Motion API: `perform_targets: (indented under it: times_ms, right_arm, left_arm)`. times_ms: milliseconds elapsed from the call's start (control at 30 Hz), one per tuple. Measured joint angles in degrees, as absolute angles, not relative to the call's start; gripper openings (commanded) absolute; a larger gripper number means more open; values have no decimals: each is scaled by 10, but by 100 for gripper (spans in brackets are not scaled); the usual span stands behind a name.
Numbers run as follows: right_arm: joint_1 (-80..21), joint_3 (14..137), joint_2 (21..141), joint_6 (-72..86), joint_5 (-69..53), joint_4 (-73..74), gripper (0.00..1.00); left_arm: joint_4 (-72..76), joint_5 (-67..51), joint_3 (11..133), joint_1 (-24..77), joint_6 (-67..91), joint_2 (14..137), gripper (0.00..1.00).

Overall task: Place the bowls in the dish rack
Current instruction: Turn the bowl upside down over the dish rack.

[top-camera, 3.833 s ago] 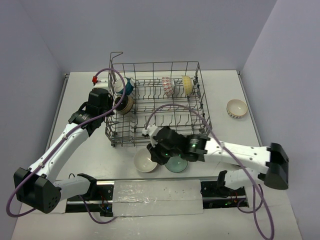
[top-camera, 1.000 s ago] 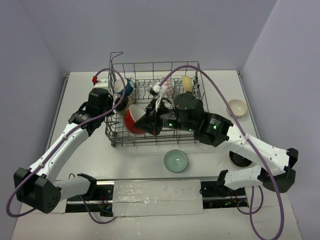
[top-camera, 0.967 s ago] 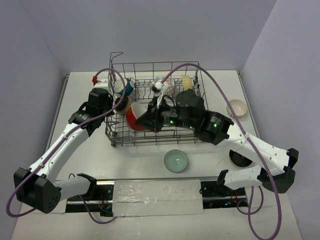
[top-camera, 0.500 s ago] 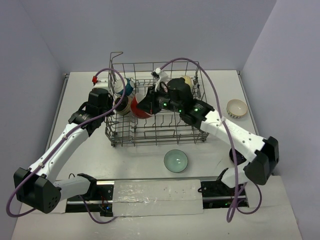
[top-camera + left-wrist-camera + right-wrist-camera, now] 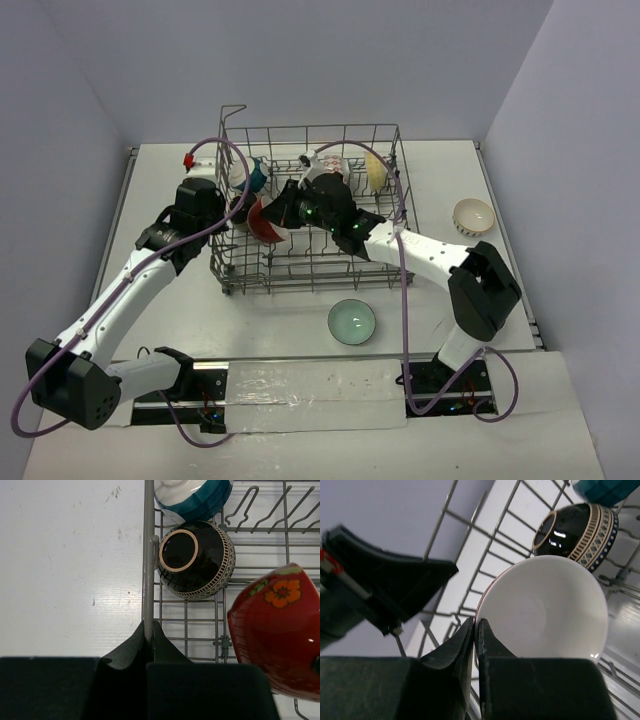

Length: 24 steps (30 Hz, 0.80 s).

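Right gripper (image 5: pixel 476 626) clamped on red bowl (image 5: pixel 275 630) rim, edgewise for tines, dish rack's (image 5: pixel 148 580) 9 o'clock; left gripper (image 5: pixel 149 628) pinching wall, likely bracing.

The white table (image 5: pixel 440 170) carries a grey metal wire dish rack (image 5: pixel 310 283), a pale green ceramic bowl (image 5: pixel 352 321) and a cream bowl (image 5: pixel 473 216).

The left arm (image 5: pixel 130 290) and the right arm (image 5: pixel 430 255) are built of white links joined by black housings, and a purple cable (image 5: pixel 403 310) is run along each. Green lights (image 5: pixel 311 210) are seen on the right arm's black wrist, and a red fitting (image 5: pixel 189 158) is seen at upper left. The left pincer (image 5: pixel 149 625) and the right pincer (image 5: pixel 476 622) are formed of matte black wedge-shaped fingers.
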<state>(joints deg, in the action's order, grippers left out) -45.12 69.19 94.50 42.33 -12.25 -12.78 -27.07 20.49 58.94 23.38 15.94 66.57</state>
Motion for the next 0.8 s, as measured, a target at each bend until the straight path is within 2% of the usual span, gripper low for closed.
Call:
perform_targets:
  times_ms: [367, 800]
  right_arm:
    - [-466, 688, 1007, 560, -99, -243, 0]
    - [-482, 661, 1023, 668, -141, -253, 0]
  left_arm:
    - [-272, 204, 588, 234, 159, 663, 0]
    - [-272, 204, 587, 234, 159, 663, 0]
